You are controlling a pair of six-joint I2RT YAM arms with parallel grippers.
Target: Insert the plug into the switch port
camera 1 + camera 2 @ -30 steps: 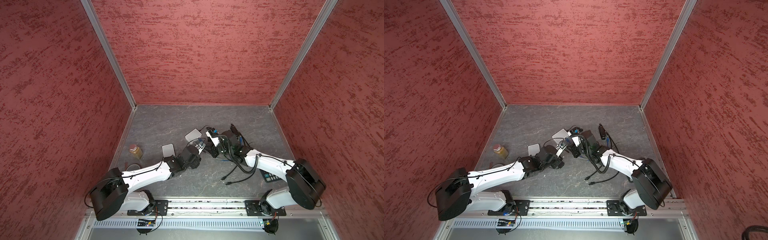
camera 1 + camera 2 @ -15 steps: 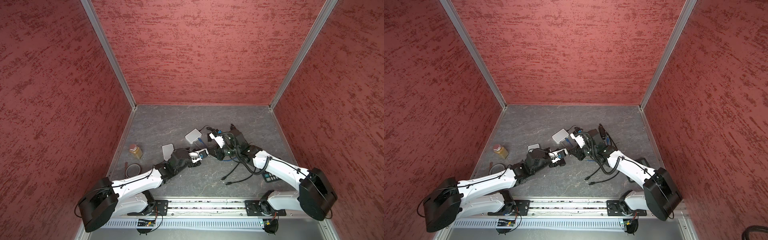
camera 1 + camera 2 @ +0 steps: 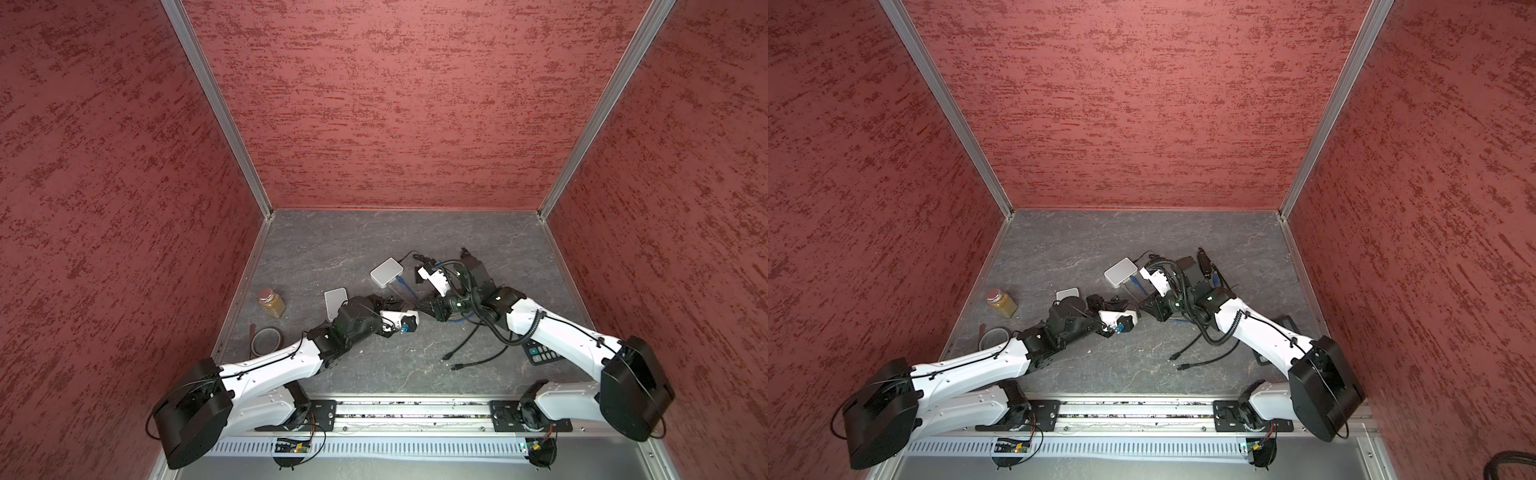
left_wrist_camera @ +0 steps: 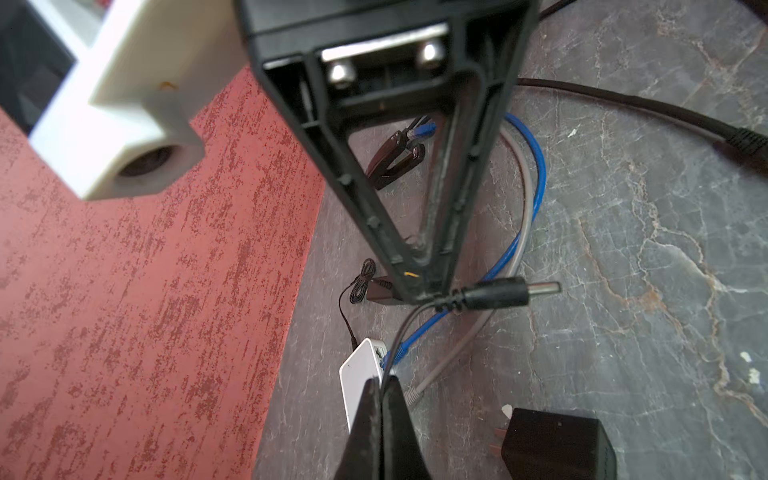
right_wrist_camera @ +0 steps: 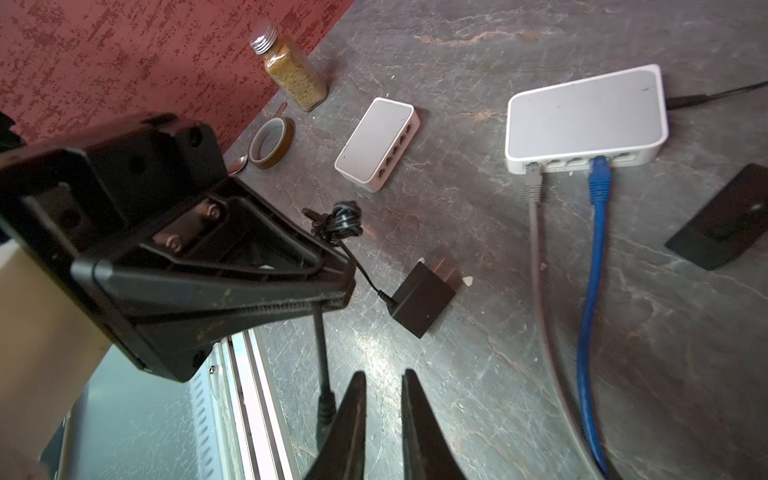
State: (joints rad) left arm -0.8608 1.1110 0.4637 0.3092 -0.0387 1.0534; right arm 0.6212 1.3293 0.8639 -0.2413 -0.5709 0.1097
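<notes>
A black barrel plug (image 4: 503, 295) on a thin black cable hangs well above the floor. My left gripper (image 4: 382, 380) is shut on that cable a little behind the plug. My right gripper (image 5: 384, 374) has its jaws a narrow gap apart with nothing between them, and the plug (image 5: 326, 409) lies just outside one finger. In a top view the left gripper (image 3: 405, 305) and right gripper (image 3: 422, 307) nearly meet. A small white switch (image 5: 376, 141) lies free. A larger white switch (image 5: 582, 116) holds a grey and a blue cable. The cable's black adapter (image 5: 422, 303) lies on the floor.
A spice jar (image 3: 271, 302) and a tape roll (image 3: 267, 340) sit by the left wall. Loose black cables (image 3: 469, 353) and a keypad remote (image 3: 540, 355) lie under the right arm. A flat black piece (image 5: 723, 216) lies beside the larger switch (image 3: 386, 272).
Both arms have raised their grippers a little over the floor. The left wrist has turned, and the two grippers have stayed close together at mid-floor.
</notes>
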